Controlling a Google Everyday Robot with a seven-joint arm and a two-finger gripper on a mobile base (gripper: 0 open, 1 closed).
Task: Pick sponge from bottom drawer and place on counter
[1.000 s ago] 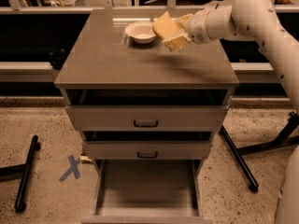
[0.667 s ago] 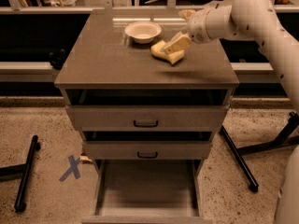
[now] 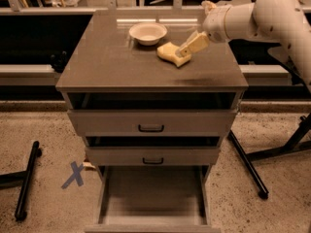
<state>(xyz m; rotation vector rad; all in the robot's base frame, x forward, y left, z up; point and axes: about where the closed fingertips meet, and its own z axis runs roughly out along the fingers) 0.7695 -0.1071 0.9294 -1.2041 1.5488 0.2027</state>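
The tan-yellow sponge [image 3: 171, 53] lies on the counter [image 3: 116, 64], right of centre and just in front of the bowl. My gripper [image 3: 188, 48] reaches in from the right on the white arm, and its tip is at the sponge's right end, low over the counter. The bottom drawer [image 3: 153, 195] is pulled out at the foot of the cabinet, and its grey floor is bare.
A round cream bowl [image 3: 147, 33] stands at the back of the counter. The two upper drawers [image 3: 151, 123] with black handles are slightly ajar. Black stand legs [image 3: 248, 166] lie on the floor to the right and left, and a blue X [image 3: 74, 174] marks the floor.
The sponge was held in the air near the bowl, then came down onto the counter. The gripper has since shifted slightly right, while the sponge stays put.
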